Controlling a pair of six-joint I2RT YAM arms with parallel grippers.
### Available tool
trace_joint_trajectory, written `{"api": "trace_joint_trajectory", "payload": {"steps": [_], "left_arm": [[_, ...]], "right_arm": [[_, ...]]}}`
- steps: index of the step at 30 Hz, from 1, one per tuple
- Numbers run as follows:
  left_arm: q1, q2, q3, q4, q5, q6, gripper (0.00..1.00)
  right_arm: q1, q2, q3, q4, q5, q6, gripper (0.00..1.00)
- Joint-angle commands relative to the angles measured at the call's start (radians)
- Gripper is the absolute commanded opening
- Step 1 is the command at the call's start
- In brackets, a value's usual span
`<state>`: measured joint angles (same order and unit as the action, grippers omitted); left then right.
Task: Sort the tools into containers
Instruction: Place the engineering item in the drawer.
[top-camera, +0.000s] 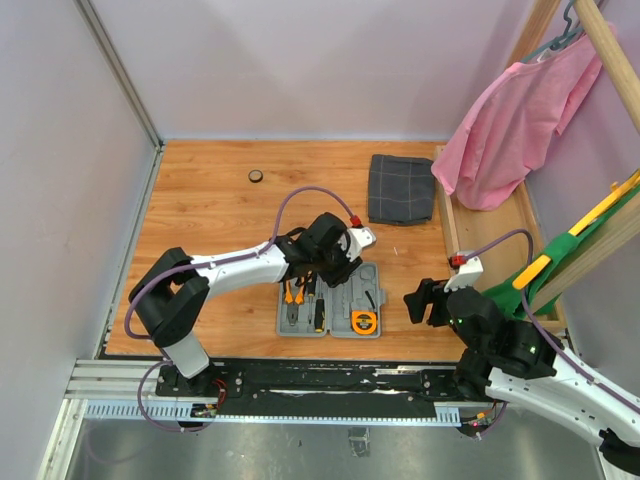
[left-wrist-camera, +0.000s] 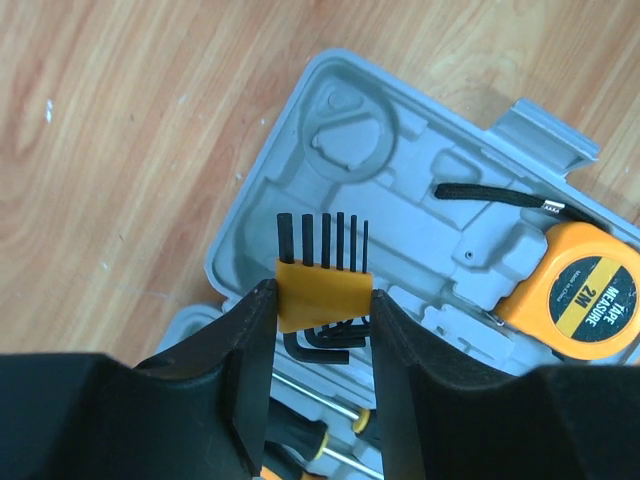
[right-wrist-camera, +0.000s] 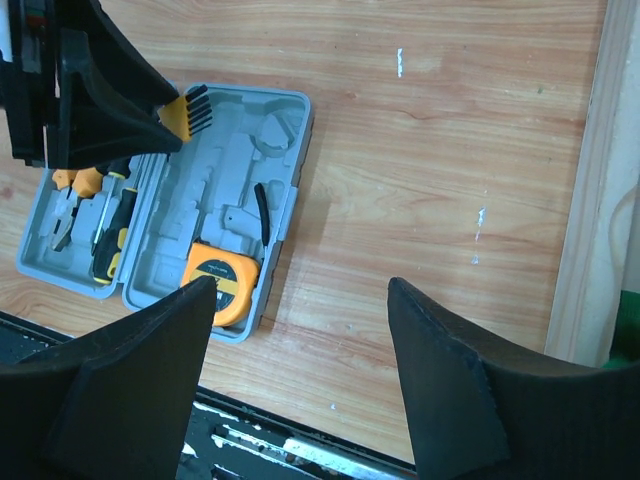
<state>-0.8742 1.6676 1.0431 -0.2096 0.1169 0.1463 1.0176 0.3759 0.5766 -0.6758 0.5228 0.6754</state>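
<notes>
**Hex keys in the grip, slot not yet found**

Pinching a hex key set (left-wrist-camera: 322, 285) by its orange holder in the left gripper (left-wrist-camera: 320, 320), jaws pressed against both sides, at the centre of the left wrist view. Hovering over the open grey tool case (left-wrist-camera: 330, 110), above the half with the tape measure (left-wrist-camera: 580, 305) seated at lower right. Screwdrivers and pliers (right-wrist-camera: 95, 215) lodged in the other half, at left in the right wrist view.

Probably the placing step, with the sorting well along. Next: find the matching moulded recess, square the keys to it, lower gently, then release.

Right gripper (right-wrist-camera: 300, 290) spread wide on nothing, right of the case.

Underneath, a wooden table (top-camera: 210, 220) between pale walls. Folded checked cloth (top-camera: 402, 188) at upper centre, pink garment (top-camera: 510, 130) hanging at upper right, 1 small dark round thing (top-camera: 256, 177) at upper left.
</notes>
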Motion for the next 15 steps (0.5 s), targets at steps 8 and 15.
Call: {"api": "trace_joint_trajectory", "payload": {"steps": [8,15], "left_arm": [[-0.009,0.078,0.099,0.002,0.124,0.269,0.37],[-0.009,0.157,0.15,-0.075,0.106,0.315,0.37]], "right_arm": [[-0.017,-0.03,0.016,-0.072,0.016,0.007,0.71],[-0.017,-0.03,0.018,-0.076,0.014,0.011,0.71]]}}
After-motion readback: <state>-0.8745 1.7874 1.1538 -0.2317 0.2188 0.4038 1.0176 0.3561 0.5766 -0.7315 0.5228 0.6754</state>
